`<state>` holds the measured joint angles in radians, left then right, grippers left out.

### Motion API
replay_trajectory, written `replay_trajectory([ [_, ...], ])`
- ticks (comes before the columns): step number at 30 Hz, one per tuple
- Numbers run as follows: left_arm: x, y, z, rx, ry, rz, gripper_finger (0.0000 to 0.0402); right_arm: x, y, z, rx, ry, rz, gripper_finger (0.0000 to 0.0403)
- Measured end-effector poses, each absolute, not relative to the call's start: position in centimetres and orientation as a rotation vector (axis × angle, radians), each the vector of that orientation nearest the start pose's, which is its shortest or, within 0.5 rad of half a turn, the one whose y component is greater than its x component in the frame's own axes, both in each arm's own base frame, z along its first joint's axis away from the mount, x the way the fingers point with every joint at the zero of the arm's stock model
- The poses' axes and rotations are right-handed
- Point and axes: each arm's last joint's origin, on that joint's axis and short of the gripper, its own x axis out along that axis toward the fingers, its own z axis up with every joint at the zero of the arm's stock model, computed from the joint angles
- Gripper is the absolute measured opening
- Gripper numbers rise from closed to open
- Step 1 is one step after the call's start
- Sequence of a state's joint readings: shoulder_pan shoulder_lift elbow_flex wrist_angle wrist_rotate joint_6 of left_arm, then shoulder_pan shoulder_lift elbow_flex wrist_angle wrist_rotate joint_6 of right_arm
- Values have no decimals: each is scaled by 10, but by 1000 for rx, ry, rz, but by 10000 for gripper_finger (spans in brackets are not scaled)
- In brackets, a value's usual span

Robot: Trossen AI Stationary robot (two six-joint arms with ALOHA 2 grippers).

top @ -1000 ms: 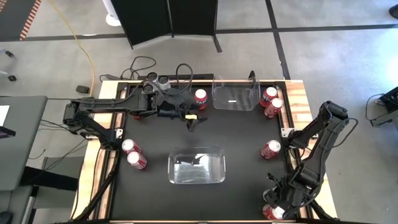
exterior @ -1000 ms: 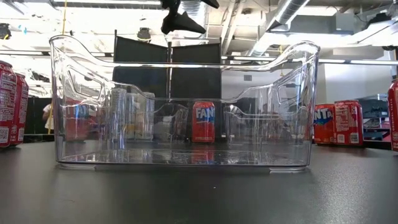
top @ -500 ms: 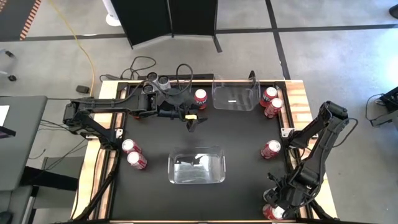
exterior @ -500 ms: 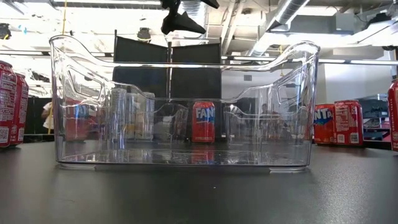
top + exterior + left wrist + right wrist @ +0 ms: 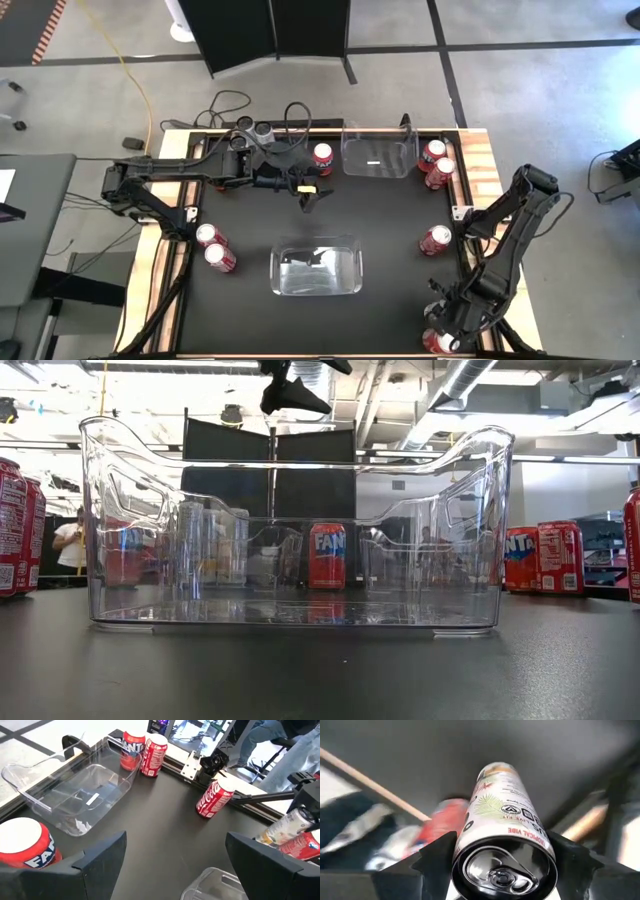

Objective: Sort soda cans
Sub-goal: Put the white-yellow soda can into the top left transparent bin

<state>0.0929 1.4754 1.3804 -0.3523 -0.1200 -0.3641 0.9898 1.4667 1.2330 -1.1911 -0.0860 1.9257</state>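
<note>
Hovering at the 5 o'clock corner of the tabletop (image 5: pixel 400 215), the right pincer (image 5: pixel 441 333) has a pale can with tropical lettering (image 5: pixel 506 815) lying lengthwise inside it, silver top toward the wrist camera. Whether the right pincer (image 5: pixel 504 870) is clamped on that can or only around it, I cannot tell. A red can (image 5: pixel 440 822) lies just beyond the pale one, blurred.

The left pincer (image 5: pixel 311 196) hangs at 12 o'clock over the tabletop, released and spread wide, with nothing between its fingers (image 5: pixel 102 857). A red Fanta can (image 5: pixel 322 155) stands upright just beside it, toward the far edge at 12 o'clock, apart from it. In the low view the same Fanta can (image 5: pixel 327 556) shows through the near clear bin (image 5: pixel 470 530), with the left pincer (image 5: pixel 291 392) high above it.

The near clear bin (image 5: pixel 352 268) sits at 6 o'clock, close to the middle. A second clear bin (image 5: pixel 352 150) stands at the far edge at 1 o'clock, next to the Fanta can.

Other red cans stand upright around the edges: a touching pair (image 5: pixel 436 162) at 2 o'clock, a single Coca-Cola can (image 5: pixel 435 240) at 3 o'clock, and another pair (image 5: pixel 214 246) at 9 o'clock. All of these are well apart from both pincers.
</note>
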Motion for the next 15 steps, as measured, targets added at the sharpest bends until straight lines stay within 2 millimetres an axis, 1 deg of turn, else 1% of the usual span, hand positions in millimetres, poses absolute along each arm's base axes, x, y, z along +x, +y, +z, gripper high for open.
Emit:
replay_trajectory([
  [3,330,34,361,-355,406,267,334,140,206,286,796,1509,-627,291],
  [6,330,31,362,-381,415,188,334,145,196,304,766,1477,-609,290],
  [8,331,29,361,-384,424,153,334,150,190,314,736,1460,-600,290],
  [11,331,23,362,-338,429,119,334,157,176,334,704,1405,-559,290],
  [15,332,16,362,-299,437,52,334,175,155,356,649,1309,-524,290],
])
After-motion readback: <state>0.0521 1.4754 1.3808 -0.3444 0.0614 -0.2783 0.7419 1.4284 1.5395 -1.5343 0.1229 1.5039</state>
